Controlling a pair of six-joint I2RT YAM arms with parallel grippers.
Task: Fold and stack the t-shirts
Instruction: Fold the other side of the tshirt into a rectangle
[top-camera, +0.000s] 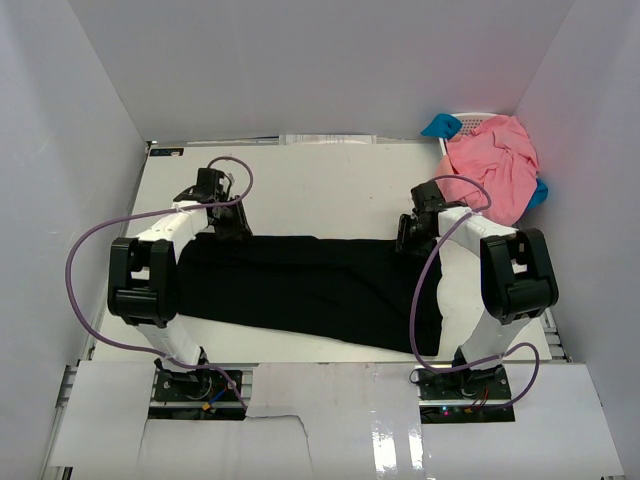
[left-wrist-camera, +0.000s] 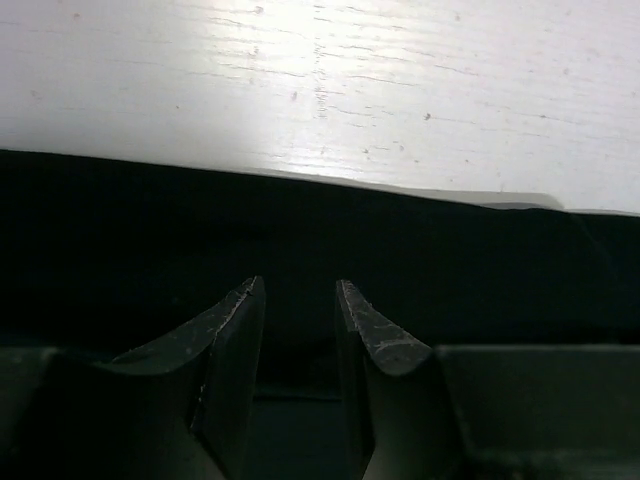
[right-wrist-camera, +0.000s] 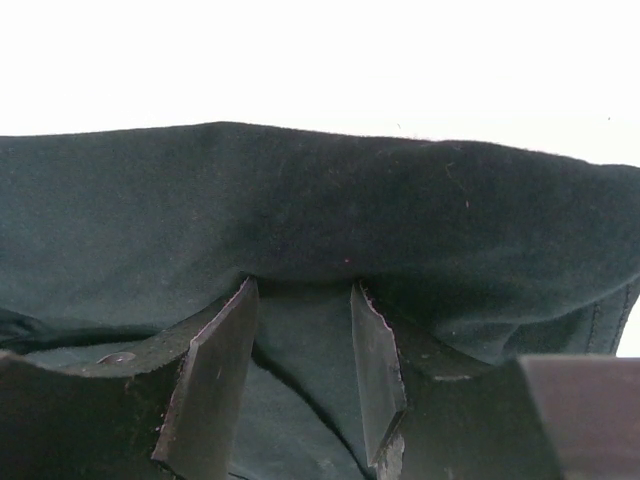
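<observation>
A black t-shirt (top-camera: 310, 285) lies as a long band across the table, from the left arm to the right arm. My left gripper (top-camera: 232, 228) sits at its far left edge. In the left wrist view that gripper (left-wrist-camera: 297, 285) is open over the black cloth (left-wrist-camera: 120, 240), just short of the cloth's far edge. My right gripper (top-camera: 405, 240) is at the far right edge of the shirt. In the right wrist view it (right-wrist-camera: 303, 285) is open, with black cloth (right-wrist-camera: 300, 190) lying between and rising past the fingertips. Salmon-pink t-shirts (top-camera: 490, 165) are piled at the back right.
The pink pile sits in a white lattice basket (top-camera: 478, 118) at the table's back right corner, with blue pieces (top-camera: 440, 126) sticking out beside it. Bare white table (top-camera: 330, 185) lies beyond the black shirt. White walls close in the left, back and right sides.
</observation>
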